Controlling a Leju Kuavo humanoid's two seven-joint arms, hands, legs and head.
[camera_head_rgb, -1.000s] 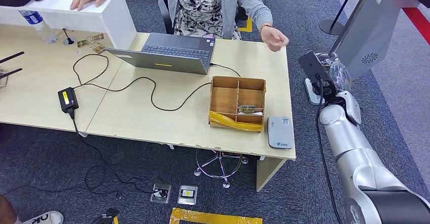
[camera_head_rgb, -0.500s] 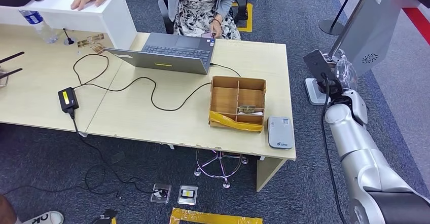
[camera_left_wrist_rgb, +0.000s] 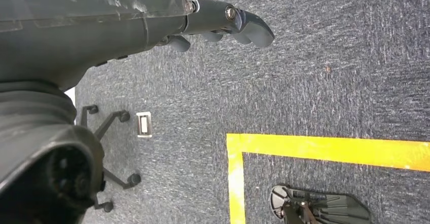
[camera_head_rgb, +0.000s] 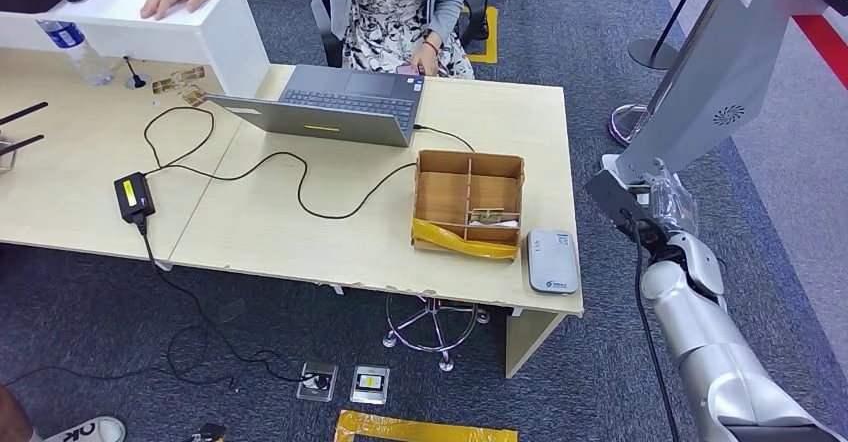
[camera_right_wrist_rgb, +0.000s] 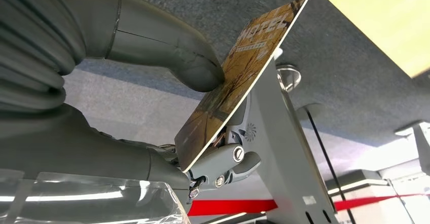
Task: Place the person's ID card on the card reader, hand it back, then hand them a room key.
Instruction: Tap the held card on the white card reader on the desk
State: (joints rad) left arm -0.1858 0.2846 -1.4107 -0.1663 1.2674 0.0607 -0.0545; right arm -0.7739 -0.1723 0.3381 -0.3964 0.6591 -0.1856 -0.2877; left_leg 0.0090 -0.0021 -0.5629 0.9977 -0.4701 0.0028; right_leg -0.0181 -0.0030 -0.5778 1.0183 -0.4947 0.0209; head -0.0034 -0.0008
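While the right arm is seen in the head view off the right end of the desk (camera_head_rgb: 300, 232), its right hand (camera_head_rgb: 652, 207) is wrapped in clear film and partly hidden behind the dark wrist camera, so the grip cannot be judged there. The grey card reader (camera_head_rgb: 552, 260) lies flat at the desk's near right corner, just beside the wooden compartment box (camera_head_rgb: 469, 204), probably so that cards can be drawn and scanned within a short reach. A person (camera_head_rgb: 400, 7) is seated behind the open laptop (camera_head_rgb: 340, 104), with one hand on a white raised counter (camera_head_rgb: 150, 24), well apart from the robot's hand.

In the left wrist view, the left hand (camera_left_wrist_rgb: 223, 26) hangs over blue carpet with a yellow floor line (camera_left_wrist_rgb: 324, 148). Nothing is seen in it and its fingers look loosely extended; it is judged idle.

In the right wrist view, a brown card (camera_right_wrist_rgb: 238, 82) printed "HOTEL" is pinched between the thick grey thumb and the darker fingers (camera_right_wrist_rgb: 225, 165), with most of its length left protruding. It is judged to be held that way so it can be taken easily. Whether it is the ID card or the room key cannot be settled, though the print suggests the key.
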